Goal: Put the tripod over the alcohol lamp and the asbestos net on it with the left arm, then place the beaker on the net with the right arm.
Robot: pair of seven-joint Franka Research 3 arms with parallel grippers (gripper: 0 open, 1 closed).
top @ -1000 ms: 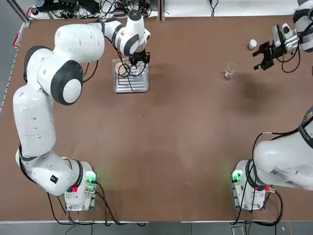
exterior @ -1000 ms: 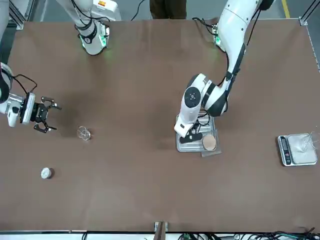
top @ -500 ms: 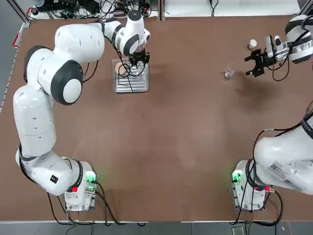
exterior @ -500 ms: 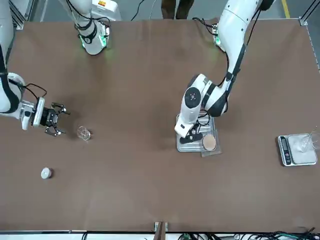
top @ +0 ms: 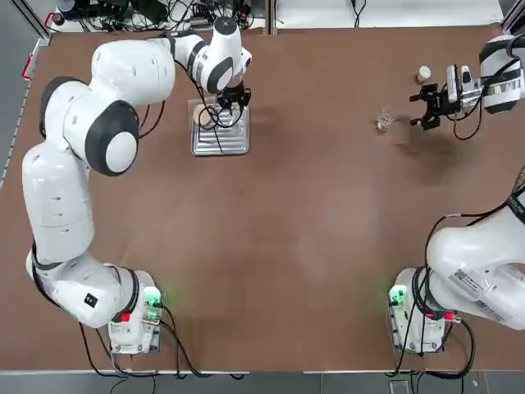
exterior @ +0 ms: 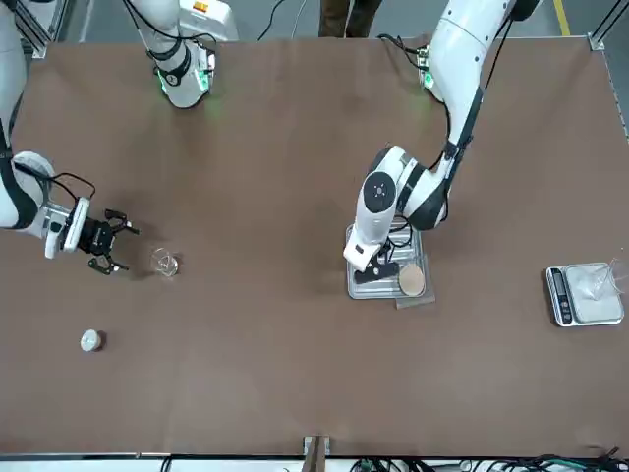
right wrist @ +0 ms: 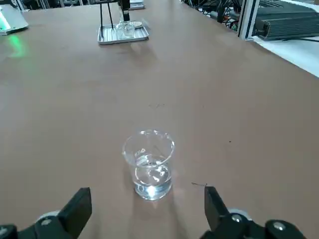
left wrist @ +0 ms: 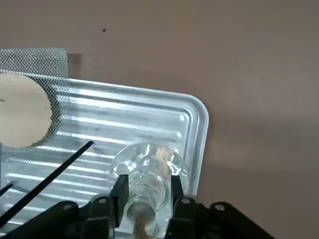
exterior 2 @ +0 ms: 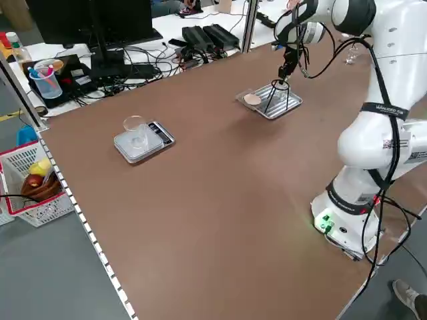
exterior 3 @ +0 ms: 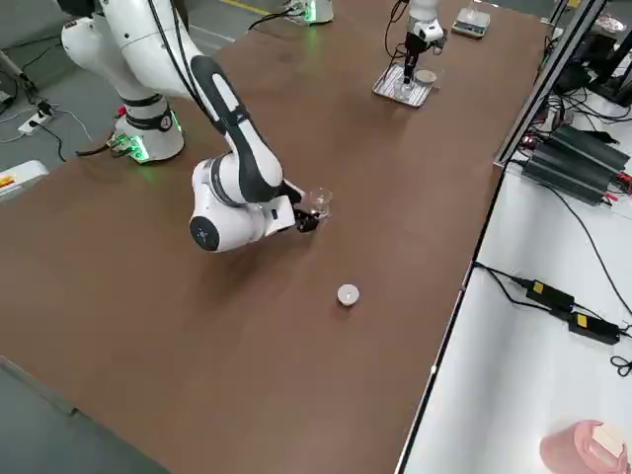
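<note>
The left hand (left wrist: 141,211) pinches the lamp (left wrist: 144,179) on the tray (left wrist: 192,124) (net (left wrist: 25,112) at nine o'clock); the spread right hand (right wrist: 144,214) faces the beaker (right wrist: 148,164), ready to grasp.

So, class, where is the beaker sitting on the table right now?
In the top view the beaker stands upright on bare table at the far right, just ahead of the open right gripper, with the small white bottle nearby.
</note>
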